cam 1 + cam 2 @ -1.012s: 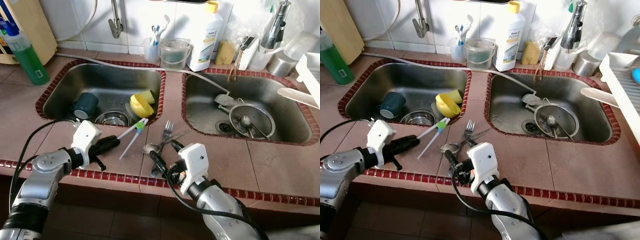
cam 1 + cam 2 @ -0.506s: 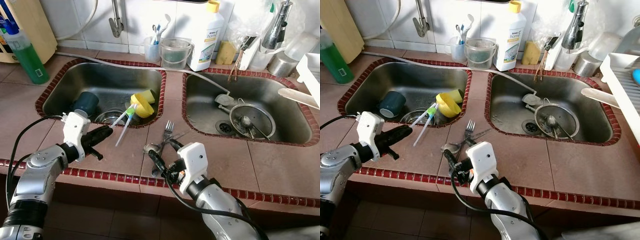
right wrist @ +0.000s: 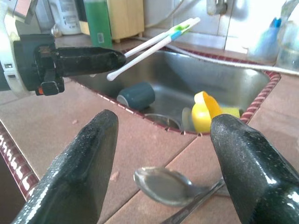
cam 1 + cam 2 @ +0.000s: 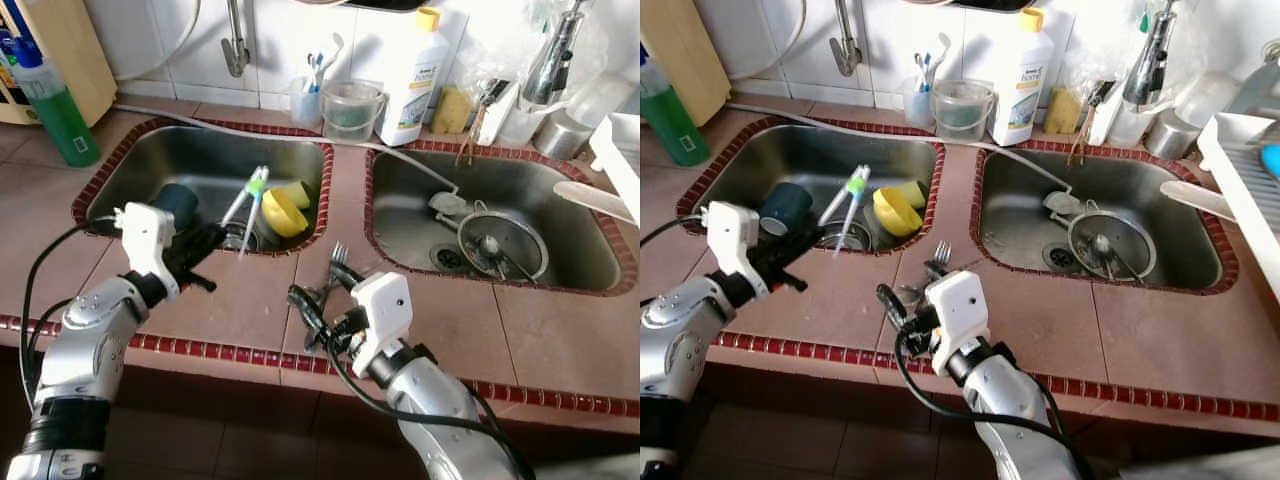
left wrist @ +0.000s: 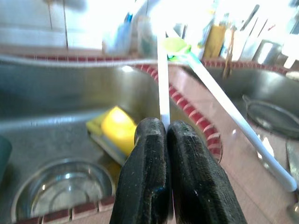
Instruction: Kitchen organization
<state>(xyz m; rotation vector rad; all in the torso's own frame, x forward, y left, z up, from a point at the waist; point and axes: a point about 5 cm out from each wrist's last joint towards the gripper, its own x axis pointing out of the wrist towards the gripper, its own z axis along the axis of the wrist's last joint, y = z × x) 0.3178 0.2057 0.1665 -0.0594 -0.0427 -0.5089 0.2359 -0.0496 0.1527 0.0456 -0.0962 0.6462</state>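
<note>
Left eye: left pincer (image 4: 205, 243) clenched on white chopsticks (image 4: 247, 205), raised over left sink (image 4: 120, 180), tips toward 1 o'clock.
Right eye: right pincer (image 4: 908, 300) above spoon (image 4: 908, 292) and fork (image 4: 940, 256) on tabletop (image 4: 1060, 325).
Left wrist: fingers (image 5: 149, 172) pinch chopsticks.
Right wrist: fingers (image 3: 79, 172) spread wide, released; spoon between them at 6 o'clock.

Left end effector (image 5: 167, 135): fingers pressed together on white chopsticks (image 5: 164, 88), over sink (image 5: 56, 102) holding yellow cup (image 5: 119, 128).
</note>
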